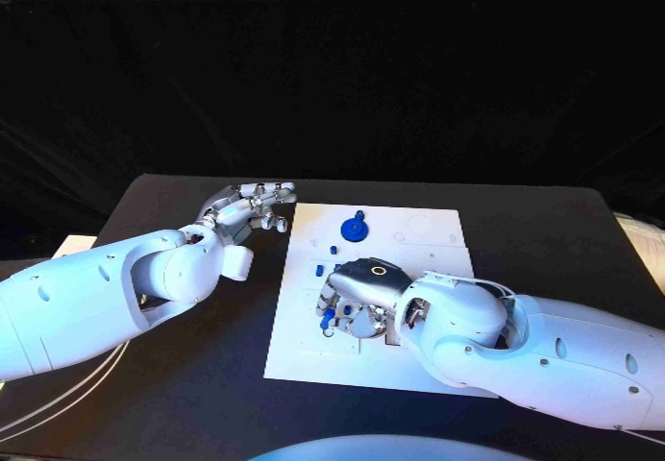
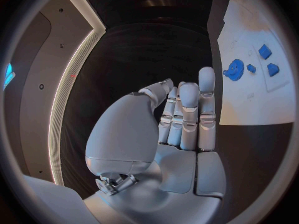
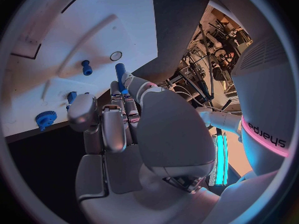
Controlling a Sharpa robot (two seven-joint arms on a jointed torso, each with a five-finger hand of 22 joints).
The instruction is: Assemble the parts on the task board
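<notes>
parts lie on the task board mid-table: a blue gear near its far edge; right hand pinches a blue peg over the board; left hand hovers beside it, fingers together, holding nothing

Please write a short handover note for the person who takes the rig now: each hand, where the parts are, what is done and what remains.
Left hand: holds nothing, fingers together, over the black table beside the task board.
Right hand: over the board's middle, pinching a small blue peg at its fingertips.
Parts: blue gear on the board's far side, small blue pieces near it; another blue peg stands on the board.
Done: cannot tell which parts are seated.
Left: place the held peg, then the remaining pieces.
</notes>
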